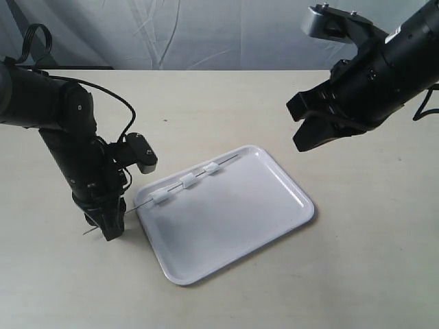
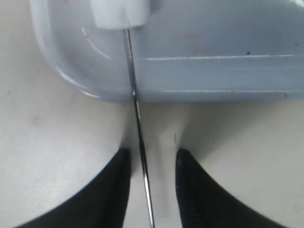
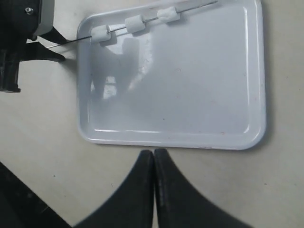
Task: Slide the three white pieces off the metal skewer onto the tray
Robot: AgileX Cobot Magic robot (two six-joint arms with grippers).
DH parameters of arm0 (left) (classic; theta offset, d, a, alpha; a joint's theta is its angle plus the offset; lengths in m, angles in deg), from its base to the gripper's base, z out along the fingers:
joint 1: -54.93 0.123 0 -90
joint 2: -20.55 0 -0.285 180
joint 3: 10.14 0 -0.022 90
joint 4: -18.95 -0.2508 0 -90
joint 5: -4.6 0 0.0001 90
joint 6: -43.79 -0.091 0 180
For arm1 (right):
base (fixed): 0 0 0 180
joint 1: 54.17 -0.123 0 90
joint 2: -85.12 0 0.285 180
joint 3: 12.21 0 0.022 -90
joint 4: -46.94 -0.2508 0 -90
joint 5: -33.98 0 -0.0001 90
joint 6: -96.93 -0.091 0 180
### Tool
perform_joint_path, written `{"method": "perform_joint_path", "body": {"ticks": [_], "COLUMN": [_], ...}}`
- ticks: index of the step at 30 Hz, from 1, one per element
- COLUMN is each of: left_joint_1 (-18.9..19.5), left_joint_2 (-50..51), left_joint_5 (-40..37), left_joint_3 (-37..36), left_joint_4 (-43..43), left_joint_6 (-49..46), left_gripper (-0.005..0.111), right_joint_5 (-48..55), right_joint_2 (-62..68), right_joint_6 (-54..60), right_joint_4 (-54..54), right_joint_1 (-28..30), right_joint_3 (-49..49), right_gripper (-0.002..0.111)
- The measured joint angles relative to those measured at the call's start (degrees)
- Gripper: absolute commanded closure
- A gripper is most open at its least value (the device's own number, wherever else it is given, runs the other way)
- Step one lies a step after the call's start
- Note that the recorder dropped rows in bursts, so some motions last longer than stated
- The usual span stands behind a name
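The white tray [image 1: 233, 219] lies mid-table. Across its far-left rim rests the thin metal skewer [image 1: 173, 189], threaded through three white pieces [image 1: 159, 197], [image 1: 187, 181], [image 1: 210, 168]. The skewer's bare end sticks out past the tray's corner onto the table. My left gripper [image 1: 110, 229] stands low there, open, its fingers [image 2: 116, 185] on either side of the skewer [image 2: 137, 109] with gaps on both sides; the nearest piece [image 2: 121, 12] sits just inside the rim. My right gripper [image 1: 305, 137] hangs high at the right, shut on nothing [image 3: 154, 152], looking down on the tray [image 3: 175, 95].
The tan tabletop [image 1: 357, 260] surrounds the tray. A grey cloth backdrop [image 1: 206, 31] hangs behind the table's far edge. The left arm's cable [image 1: 127, 113] loops above its wrist.
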State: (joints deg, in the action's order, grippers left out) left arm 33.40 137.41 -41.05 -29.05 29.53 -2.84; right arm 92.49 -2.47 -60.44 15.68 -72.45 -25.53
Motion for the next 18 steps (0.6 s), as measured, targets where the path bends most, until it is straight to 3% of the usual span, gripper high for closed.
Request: {"method": "perform_joint_path", "body": {"ticks": [4, 10, 13, 18], "left_joint_1": [0.0, 0.0, 0.0, 0.0], "left_joint_2": [0.0, 0.0, 0.1, 0.1], "left_joint_5": [0.1, 0.5, 0.6, -0.1], "left_joint_3": [0.0, 0.0, 0.0, 0.0], "left_joint_4": [0.0, -2.1, -3.4, -2.9], "left_joint_6": [0.0, 1.5, 2.4, 4.1], "left_gripper": [0.076, 0.104, 0.107, 0.107], "right_joint_5": [-0.1, -1.7, -4.5, -13.5], "right_joint_2": [0.0, 0.0, 0.0, 0.7], "right_joint_6": [0.4, 0.4, 0.5, 1.9], "right_joint_4": [-0.7, -0.9, -2.3, -3.5], "right_joint_1": [0.0, 0.0, 0.0, -0.1], "right_joint_3": [0.0, 0.0, -1.8, -10.2], "right_gripper": [0.107, 0.107, 0.106, 0.087]}}
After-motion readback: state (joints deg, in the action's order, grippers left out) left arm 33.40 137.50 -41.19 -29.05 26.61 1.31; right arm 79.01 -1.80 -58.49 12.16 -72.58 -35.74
